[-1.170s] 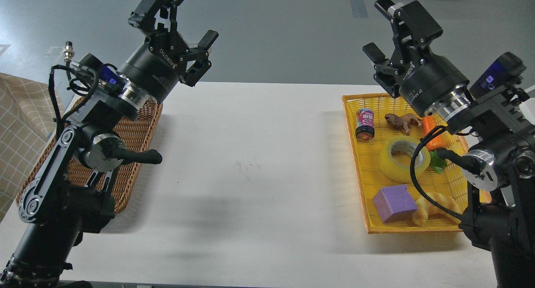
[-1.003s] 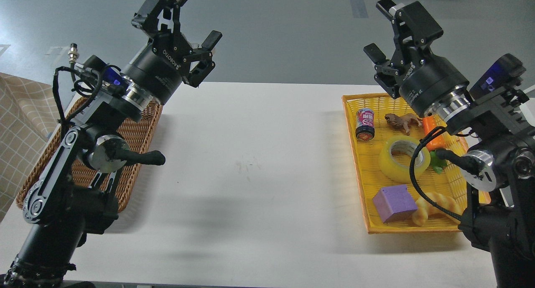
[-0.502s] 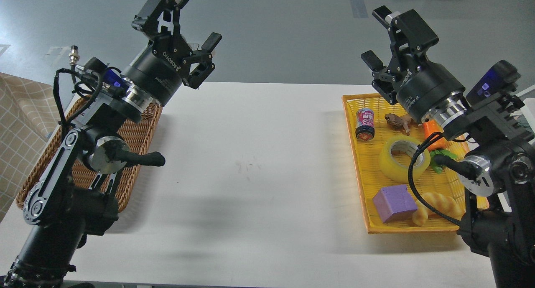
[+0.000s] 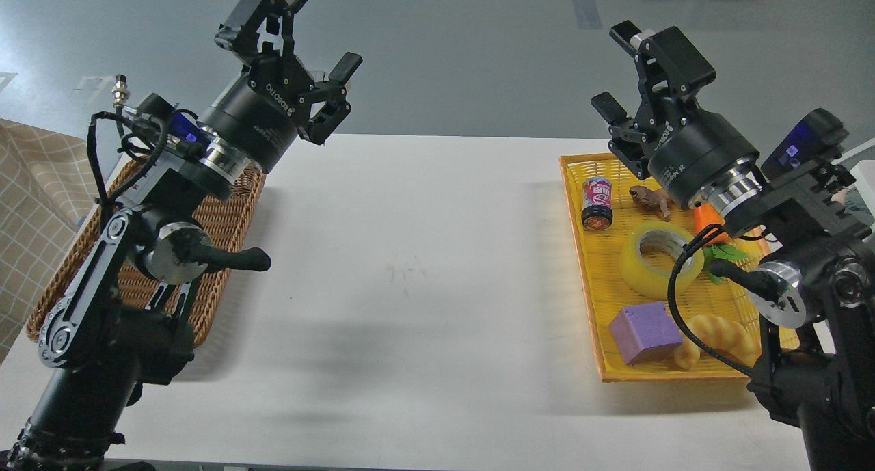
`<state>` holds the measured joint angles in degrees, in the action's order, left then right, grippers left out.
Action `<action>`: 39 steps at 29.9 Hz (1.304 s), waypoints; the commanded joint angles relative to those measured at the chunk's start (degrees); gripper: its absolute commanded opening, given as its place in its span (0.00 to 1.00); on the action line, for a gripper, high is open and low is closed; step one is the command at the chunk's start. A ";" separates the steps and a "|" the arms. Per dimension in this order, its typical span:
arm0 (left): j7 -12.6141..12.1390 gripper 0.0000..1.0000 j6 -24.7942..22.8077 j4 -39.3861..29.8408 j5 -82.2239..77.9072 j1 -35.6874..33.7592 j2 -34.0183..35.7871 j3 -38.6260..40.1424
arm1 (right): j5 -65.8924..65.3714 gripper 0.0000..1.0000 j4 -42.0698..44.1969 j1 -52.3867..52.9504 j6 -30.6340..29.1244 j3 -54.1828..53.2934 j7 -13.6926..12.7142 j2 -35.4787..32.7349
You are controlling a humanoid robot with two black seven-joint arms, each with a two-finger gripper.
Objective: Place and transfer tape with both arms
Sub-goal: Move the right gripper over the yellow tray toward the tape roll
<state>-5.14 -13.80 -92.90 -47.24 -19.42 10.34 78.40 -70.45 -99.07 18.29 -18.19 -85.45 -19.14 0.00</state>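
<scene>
The tape, a yellow translucent roll with a grey-white core, lies flat in the yellow tray on the right of the white table. My right gripper is open and empty, held high above the tray's far end, well above the tape. A black cable from the right arm hangs across the tape's right side. My left gripper is open and empty, raised above the table's far left, over the wicker basket.
In the tray with the tape lie a small can, a brown toy animal, an orange carrot, a purple cube and a bread roll. A checked cloth lies at far left.
</scene>
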 commanded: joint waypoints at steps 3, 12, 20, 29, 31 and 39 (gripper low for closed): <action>0.13 0.98 0.00 0.00 0.04 0.09 -0.31 0.00 | -0.04 1.00 0.10 0.00 0.00 -0.07 -0.02 0.00; 0.13 0.98 -0.09 0.00 0.04 0.00 -1.19 -0.09 | -0.04 1.00 0.02 -0.71 -0.09 0.02 -0.11 0.00; 0.13 0.98 -0.09 0.09 0.04 0.17 -1.11 0.09 | -0.04 1.00 0.28 -0.71 -0.44 0.02 -0.11 0.00; 0.13 0.98 2.10 0.17 0.39 -0.18 -4.18 -0.09 | -0.13 0.99 -0.07 -1.41 -0.62 2.12 0.06 0.00; 0.13 0.98 1.93 0.17 0.30 0.00 -4.36 -0.17 | -0.13 0.99 -0.07 -1.50 -0.62 2.04 0.06 0.00; 0.13 0.98 1.58 0.26 0.30 0.00 -2.25 -0.09 | -0.13 0.99 -0.16 -1.24 -0.62 1.86 0.15 0.00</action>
<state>-5.01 -12.25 -92.64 -46.91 -19.38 7.43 78.32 -70.59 -99.15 16.80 -18.77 -83.56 -19.03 0.00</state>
